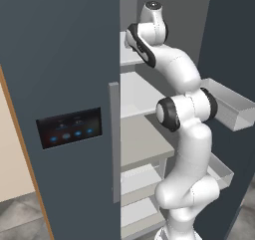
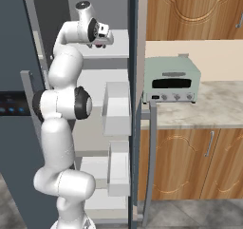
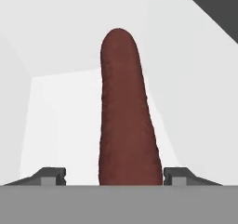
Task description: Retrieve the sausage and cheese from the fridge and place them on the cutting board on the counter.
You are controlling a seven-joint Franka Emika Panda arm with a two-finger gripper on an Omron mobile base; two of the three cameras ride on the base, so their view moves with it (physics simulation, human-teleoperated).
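The sausage [image 3: 124, 111] stands between the end effector's [image 3: 114, 175] two fingertips [image 3: 51, 175], which sit apart with small gaps either side, not visibly clamping. It lies on a pale fridge [image 1: 60, 74] shelf [image 3: 69, 121], open room all around it.

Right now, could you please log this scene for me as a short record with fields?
fridge: right door open, pale shelves showing
arm: reaching onto an upper shelf
gripper: fingers on either side of the sausage; contact not clear
sausage: dark red-brown, on the pale shelf, lying along the gripper's line of sight
counter: right of the fridge, carries a pale green toaster oven
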